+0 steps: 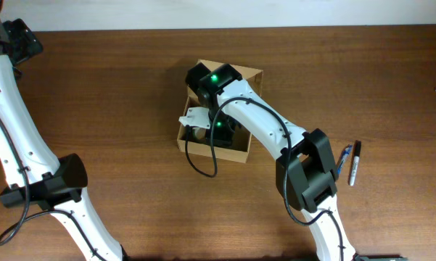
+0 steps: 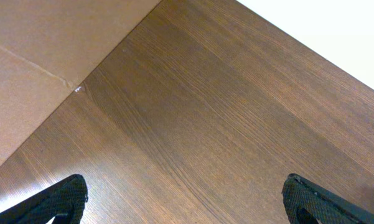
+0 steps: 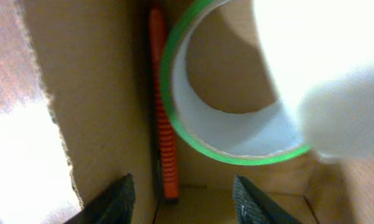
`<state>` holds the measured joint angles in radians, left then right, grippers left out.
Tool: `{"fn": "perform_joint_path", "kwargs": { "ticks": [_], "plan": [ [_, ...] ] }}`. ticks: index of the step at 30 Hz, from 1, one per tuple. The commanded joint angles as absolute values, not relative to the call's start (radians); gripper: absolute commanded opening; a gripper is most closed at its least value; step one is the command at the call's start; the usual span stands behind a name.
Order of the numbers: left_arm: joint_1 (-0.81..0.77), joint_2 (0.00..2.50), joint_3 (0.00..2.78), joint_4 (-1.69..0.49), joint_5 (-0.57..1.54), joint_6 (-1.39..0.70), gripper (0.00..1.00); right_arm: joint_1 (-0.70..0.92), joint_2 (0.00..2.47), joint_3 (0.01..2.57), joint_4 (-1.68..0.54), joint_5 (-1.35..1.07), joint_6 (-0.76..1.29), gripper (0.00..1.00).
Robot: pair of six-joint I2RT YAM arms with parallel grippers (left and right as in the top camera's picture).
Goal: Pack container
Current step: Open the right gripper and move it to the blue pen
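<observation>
The container (image 1: 228, 154) is an open tan cardboard box in the middle of the table. My right gripper (image 1: 221, 130) reaches down inside it. In the right wrist view the right gripper (image 3: 185, 202) is open and empty, fingers apart over the box floor (image 3: 99, 93). A green-edged tape roll (image 3: 236, 152) lies in the box ahead of the fingers. An orange ribbed tool (image 3: 163, 143) lies along the box wall beside it. A blurred white object (image 3: 323, 81) is at the upper right. My left gripper (image 1: 18, 40) is at the far left back, open and empty (image 2: 187, 202) over bare wood.
A black marker (image 1: 354, 161) and a blue pen (image 1: 343, 159) lie on the table right of the box. A white object (image 1: 194, 116) sticks out at the box's left edge. A tan flat surface (image 2: 37, 62) borders the table in the left wrist view.
</observation>
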<state>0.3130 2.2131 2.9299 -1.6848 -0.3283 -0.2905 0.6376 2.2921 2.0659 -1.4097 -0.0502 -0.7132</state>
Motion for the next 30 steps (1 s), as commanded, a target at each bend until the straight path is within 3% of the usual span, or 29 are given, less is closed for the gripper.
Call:
{"fn": "perform_joint_path", "kwargs": {
  "ticks": [1, 6, 11, 14, 21, 23, 27, 30],
  "plan": [
    [0.318, 2.189, 2.926, -1.687, -0.328, -0.279, 1.0, 0.64, 2.193, 2.117, -1.406, 0.021, -0.647, 0.55],
    [0.318, 2.189, 2.926, -1.687, -0.328, -0.279, 1.0, 0.632, 2.033, 2.117, -1.397, 0.095, -0.589, 0.65],
    [0.318, 2.189, 2.926, -1.687, -0.328, -0.279, 1.0, 0.54, 1.827, 2.072, -1.354, 0.097, -0.556, 0.67],
    [0.318, 2.189, 2.926, -1.687, -0.328, -0.279, 1.0, 0.418, 1.679, 1.974, -1.277, 0.123, -0.513, 0.68],
    [0.318, 2.189, 2.926, -1.687, -0.328, -0.279, 1.0, -0.04, 1.402, 1.583, -1.01, 0.092, -0.294, 0.77],
    [0.318, 2.189, 2.926, -1.687, -0.328, -0.279, 1.0, -0.157, 1.397, 1.516, -1.008, 0.006, -0.188, 0.75],
    [0.318, 2.189, 2.926, -1.687, -0.328, -0.279, 1.0, -0.309, 1.455, 1.411, -1.06, -0.12, -0.052, 0.6],
    [0.318, 2.189, 2.926, -1.687, -0.328, -0.279, 1.0, -0.35, 1.509, 1.367, -1.062, -0.141, -0.006, 0.59]
  ]
}}
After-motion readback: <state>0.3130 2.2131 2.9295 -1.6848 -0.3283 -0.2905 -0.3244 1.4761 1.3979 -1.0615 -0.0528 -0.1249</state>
